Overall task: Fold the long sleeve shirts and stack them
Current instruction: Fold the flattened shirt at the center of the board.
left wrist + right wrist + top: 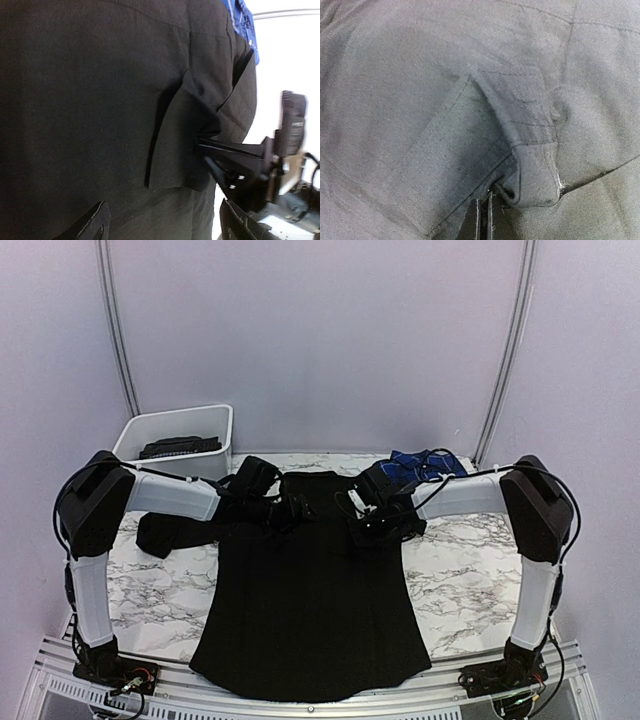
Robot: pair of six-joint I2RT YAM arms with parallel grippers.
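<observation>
The black shirt (310, 580) is lying spread flat in the middle of the marble worktop (460, 580), hem toward the arm bases and collar away from them, one sleeve trailing off its left side; no fold is showing in the body yet, so I am judging the job to be barely beginning. The right end effector (484, 220) is sitting at the black shirt's right shoulder with its jaws pressed together on a doubled-over flap of the black cloth, apparently a sleeve end with a stitched hem; the left end effector (164, 215) is hovering over the shirt's left shoulder with its jaws standing wide and nothing between them. The blue plaid shirt (420, 462) is lying bunched and unfolded just beyond the black shirt's right shoulder; a white bin (180, 412) holding something dark is standing beyond its left shoulder. Both shirts are waiting to be folded and stacked; I am seeing no brand, label or readable writing anywhere.
</observation>
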